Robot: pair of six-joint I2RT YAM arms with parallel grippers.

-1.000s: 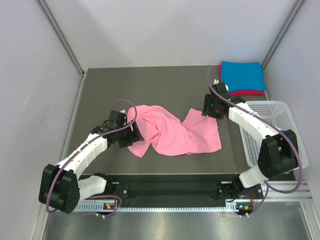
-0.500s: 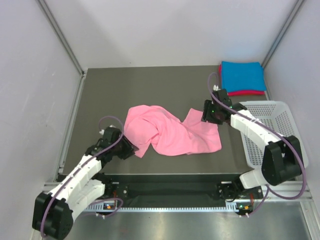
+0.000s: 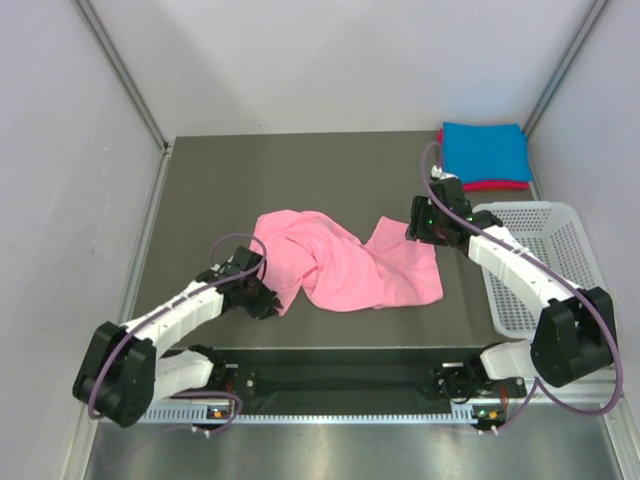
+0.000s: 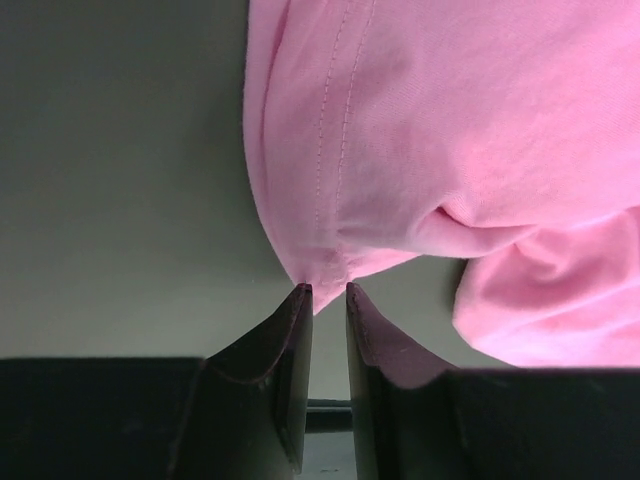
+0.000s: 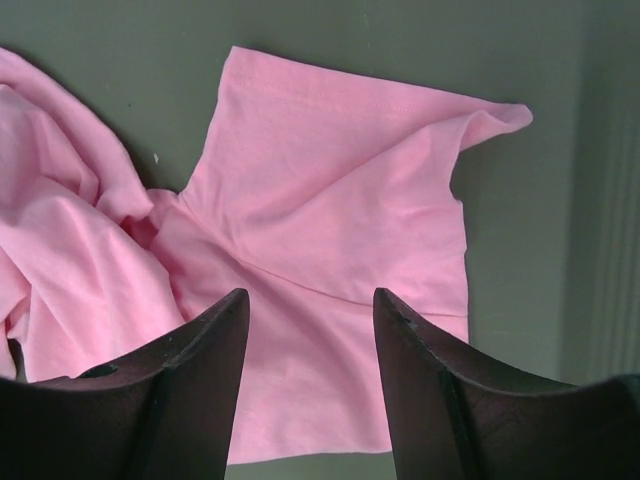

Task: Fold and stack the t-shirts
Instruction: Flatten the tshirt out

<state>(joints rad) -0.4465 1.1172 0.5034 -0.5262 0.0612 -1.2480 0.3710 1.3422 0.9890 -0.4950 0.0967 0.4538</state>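
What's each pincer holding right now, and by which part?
Left pincer: tips nearly shut around the hemmed corner of the pink t-shirt; a firm grip cannot be told. Right pincer: open above the shirt, holding nothing.

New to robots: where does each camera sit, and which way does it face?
Top external: above and behind the arms, looking down on table, pink t-shirt, blue t-shirt, basket; both arms show.
Left wrist: on that wrist, looking low at the shirt's corner; the left gripper, fingers narrowly parted, shows.
Right wrist: on that wrist, looking down on the shirt; the right gripper, fingers open, shows.
Shared: all see the pink t-shirt.
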